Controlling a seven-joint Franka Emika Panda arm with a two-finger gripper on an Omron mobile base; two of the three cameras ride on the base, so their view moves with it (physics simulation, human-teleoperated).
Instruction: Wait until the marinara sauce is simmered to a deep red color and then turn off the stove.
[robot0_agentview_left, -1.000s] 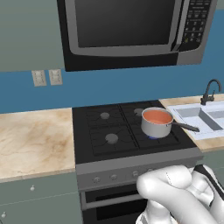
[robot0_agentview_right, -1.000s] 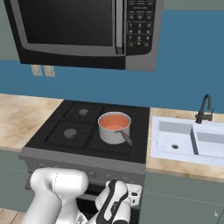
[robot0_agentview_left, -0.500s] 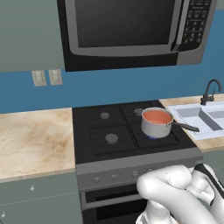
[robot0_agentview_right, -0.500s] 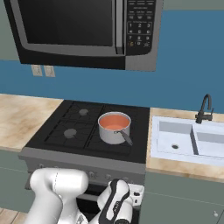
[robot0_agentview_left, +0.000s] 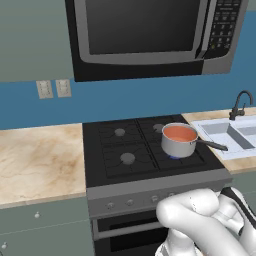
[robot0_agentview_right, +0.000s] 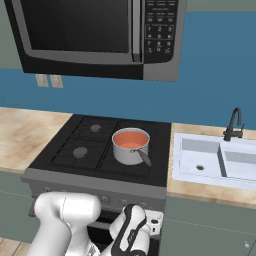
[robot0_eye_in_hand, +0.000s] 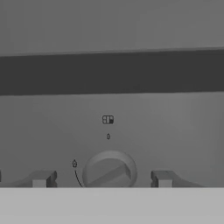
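Worktop (robot0_agentview_left: 40, 160): pale marbled stone, running either side of my stove (robot0_agentview_left: 105, 172); its left stretch carries nothing.

Stove: black four-burner top with dark grates, set between the two worktop stretches. On its right front burner stands a steel saucepan (robot0_agentview_left: 176, 145), upright, dark handle pointing toward the sink (robot0_agentview_right: 215, 160); orange-red sauce (robot0_agentview_left: 179, 133) inside.

Sink: white double basin with a dark tap (robot0_agentview_right: 233, 125), let into the right worktop stretch.

The saucepan (robot0_agentview_left: 178, 142) sits on the stove (robot0_agentview_left: 150, 150) at its front right burner, with the sauce (robot0_agentview_left: 179, 133) inside it and its handle (robot0_agentview_left: 212, 145) pointing toward the sink (robot0_agentview_left: 230, 136), which lies just right of the stove. A microwave (robot0_agentview_left: 150, 35) hangs above the stove, and a counter (robot0_agentview_left: 37, 162) stretches to the stove's left. In the hand view, one knob (robot0_eye_in_hand: 109, 172) on the stove's front panel sits between the two fingertips (robot0_eye_in_hand: 41, 178).
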